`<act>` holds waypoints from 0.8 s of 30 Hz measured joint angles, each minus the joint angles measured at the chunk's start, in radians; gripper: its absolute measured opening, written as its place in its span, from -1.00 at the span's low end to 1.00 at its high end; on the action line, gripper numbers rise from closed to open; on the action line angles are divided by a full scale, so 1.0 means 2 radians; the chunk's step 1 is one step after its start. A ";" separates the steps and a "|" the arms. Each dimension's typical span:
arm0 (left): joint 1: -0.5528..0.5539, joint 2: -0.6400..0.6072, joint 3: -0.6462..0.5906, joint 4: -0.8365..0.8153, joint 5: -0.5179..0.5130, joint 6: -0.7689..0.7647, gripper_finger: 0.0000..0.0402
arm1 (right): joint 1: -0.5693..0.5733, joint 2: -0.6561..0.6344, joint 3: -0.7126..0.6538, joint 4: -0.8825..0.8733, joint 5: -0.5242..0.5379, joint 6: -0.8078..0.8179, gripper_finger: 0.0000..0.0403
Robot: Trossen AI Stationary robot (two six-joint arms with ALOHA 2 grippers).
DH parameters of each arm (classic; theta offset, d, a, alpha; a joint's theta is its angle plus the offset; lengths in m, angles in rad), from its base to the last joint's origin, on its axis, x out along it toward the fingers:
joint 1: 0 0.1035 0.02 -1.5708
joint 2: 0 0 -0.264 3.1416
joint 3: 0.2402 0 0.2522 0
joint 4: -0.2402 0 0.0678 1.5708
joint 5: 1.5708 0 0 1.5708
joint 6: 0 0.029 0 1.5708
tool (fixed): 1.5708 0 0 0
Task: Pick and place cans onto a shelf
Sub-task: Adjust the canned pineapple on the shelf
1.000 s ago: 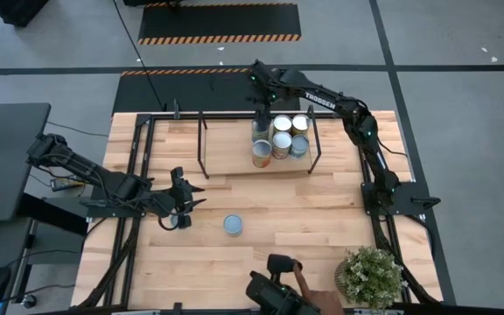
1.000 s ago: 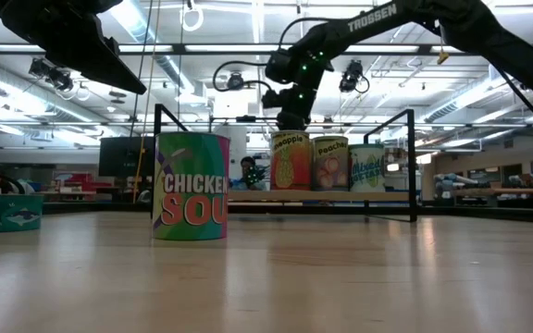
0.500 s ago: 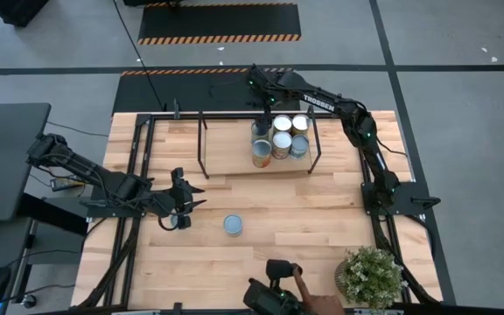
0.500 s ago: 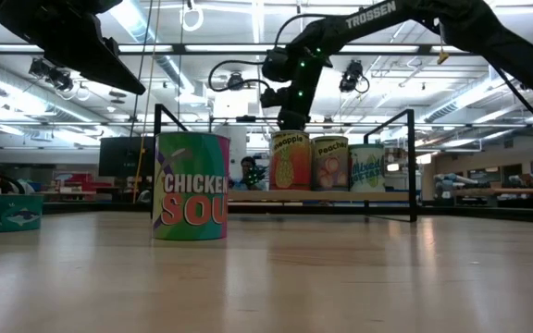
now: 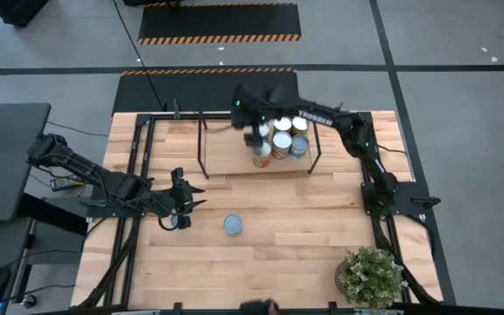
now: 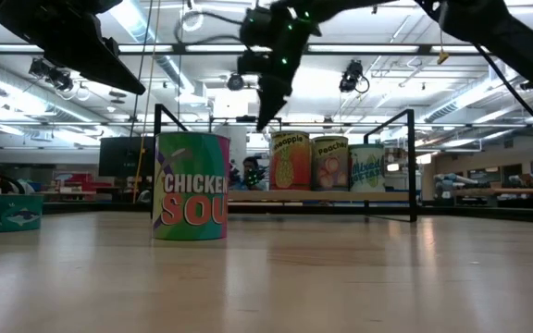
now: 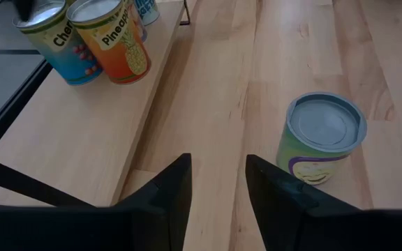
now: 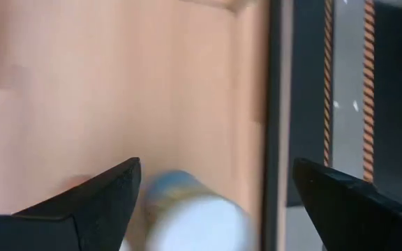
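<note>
The shelf [image 5: 234, 149] stands at the table's far middle, with several cans [image 5: 281, 140] upright on its right end; they also show in the low view [image 6: 329, 163]. My right gripper [image 5: 250, 129] hangs open and empty above the shelf, just left of the cans, and one blurred can top [image 8: 187, 216] lies below it. A green soup can [image 5: 233, 226] stands on the table's middle and shows in the left wrist view [image 7: 321, 139]. My left gripper [image 5: 196, 196] is partly shut and empty at the table's left, pointing at the soup can. A flat tuna can [image 5: 175, 221] stands beside it.
A bushy potted plant [image 5: 370, 276] stands at the near right corner. The shelf's black rod frame [image 5: 201, 144] rises around the board. Bare tabletop [image 5: 304, 227] lies between the shelf and the near edge.
My right gripper has moved toward the table's near edge, still close to the cans on the shelf. The cans have stayed where they were. A person's hand at the near edge has drawn back out of view.
</note>
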 joint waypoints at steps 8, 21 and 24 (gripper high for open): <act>0.000 0.000 0.000 0.000 0.003 -0.009 -0.29 | 0.087 0.001 -0.005 -0.024 0.062 0.020 0.89; 0.000 0.000 0.000 -0.010 0.016 -0.009 -0.29 | 0.163 0.001 -0.104 -0.011 0.177 0.066 0.82; 0.000 0.000 0.000 -0.012 0.016 -0.009 -0.29 | 0.175 0.000 -0.134 -0.007 0.214 0.061 0.80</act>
